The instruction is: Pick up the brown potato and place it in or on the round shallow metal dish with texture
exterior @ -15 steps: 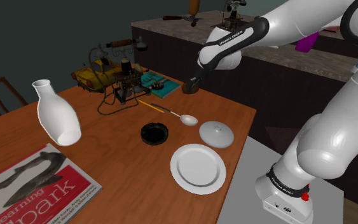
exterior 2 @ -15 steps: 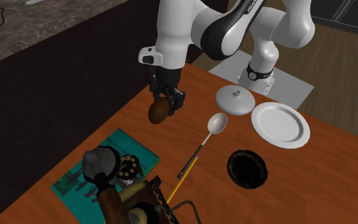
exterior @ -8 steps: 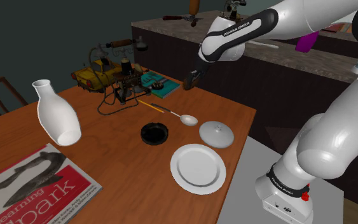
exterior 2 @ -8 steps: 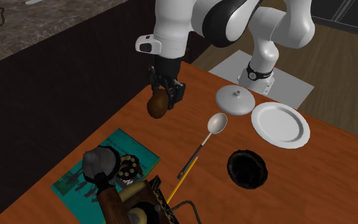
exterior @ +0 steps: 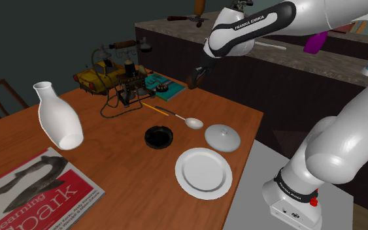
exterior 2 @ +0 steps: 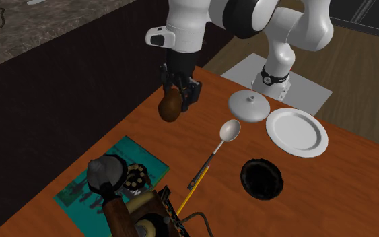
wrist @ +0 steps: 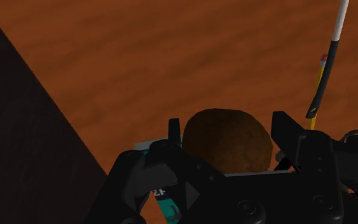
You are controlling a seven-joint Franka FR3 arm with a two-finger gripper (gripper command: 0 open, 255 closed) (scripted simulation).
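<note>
First, at the lower middle of the shoulder view, a white plate [exterior: 203,171] lies nearest the stand, with a white domed lid [exterior: 222,138] just above it. Either could be mistaken for the target. Left of the lid sits a black round dish [exterior: 158,137] with a ridged rim, which I judge to be the one meant. It is shallow, so a round potato let go from height could bounce or roll out onto the bench [exterior: 123,170].

Farther back a spoon [exterior: 187,121] and a pencil [exterior: 155,108] lie between that dish and the load, and a low carry might clip them.

Farthest, at the upper middle, the hand [exterior: 197,74] hangs in the air over the bench's far edge. Its fingers are closed on the brown potato [exterior: 193,79] from both sides. In the second exterior view the potato [exterior 2: 170,110] hangs mostly below the fingertips, so the grip looks to sit high on a curved surface. A quick swing could work it loose. If it drops here, it may go over the edge toward the dark counter [exterior: 293,72] behind.
</note>
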